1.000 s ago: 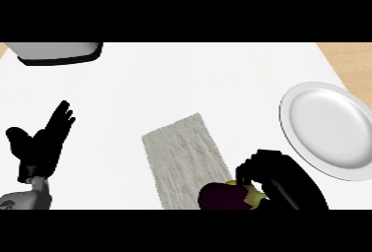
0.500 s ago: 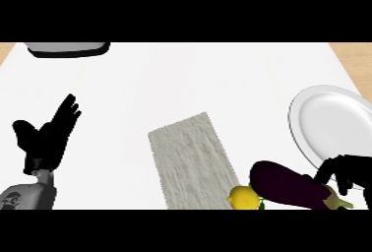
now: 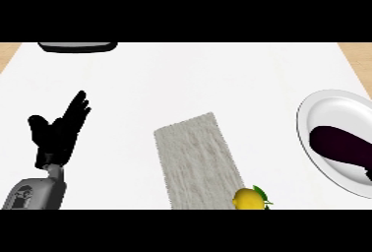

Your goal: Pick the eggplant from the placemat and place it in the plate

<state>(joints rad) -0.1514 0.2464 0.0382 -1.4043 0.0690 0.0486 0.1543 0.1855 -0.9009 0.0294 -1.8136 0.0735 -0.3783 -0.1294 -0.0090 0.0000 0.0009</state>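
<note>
The dark purple eggplant (image 3: pixel 340 145) lies in the white plate (image 3: pixel 320 110) at the right edge of the head view, its far end cut off by the frame. A small black sliver below that end, at the frame's edge, is all that may show of my right hand (image 3: pixel 367 173). The grey woven placemat (image 3: pixel 196 155) lies in the middle with no eggplant on it. My left hand (image 3: pixel 58 130) rests open at the left, fingers up, far from the plate.
A yellow lemon (image 3: pixel 249 198) with a green leaf sits at the placemat's near right corner. A dark grey tray-like object (image 3: pixel 77 47) lies at the counter's far left edge. White counter stretches between placemat and plate.
The eggplant has gone from the placemat's near right corner, rightward, into the plate. The right hand has slid almost out of view. The lemon is uncovered. The left hand stays still.
</note>
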